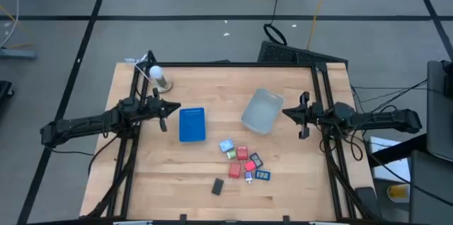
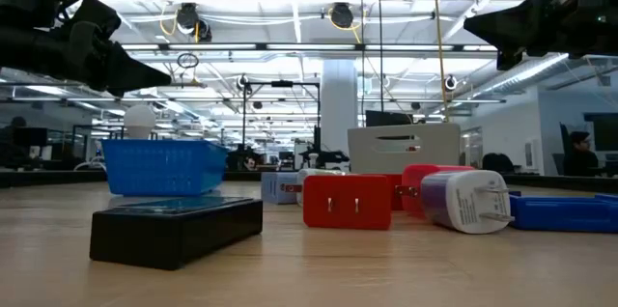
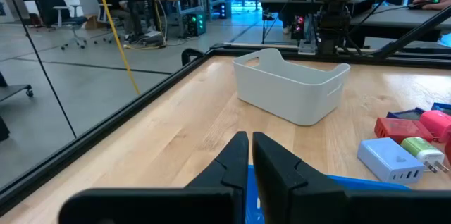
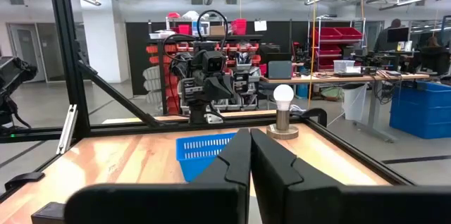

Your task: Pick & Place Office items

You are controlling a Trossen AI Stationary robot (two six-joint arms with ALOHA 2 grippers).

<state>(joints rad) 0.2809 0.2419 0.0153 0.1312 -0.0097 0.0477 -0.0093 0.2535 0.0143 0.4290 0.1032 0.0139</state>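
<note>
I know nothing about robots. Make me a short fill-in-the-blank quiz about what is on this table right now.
1. The left claw hangs just beside the ____ basket.
2. The opaque grey plastic tub holds ____ office items.
3. Apart from the cluster of office items, one lone piece is coloured ____.
4. Both the left claw and the right claw have their fingers ____.

Missing words: blue; no; black; shut

Two dark slender jointed arms; each hand black, two tapered wedge-shaped fingers [image 3: 236,160], matte.
</note>
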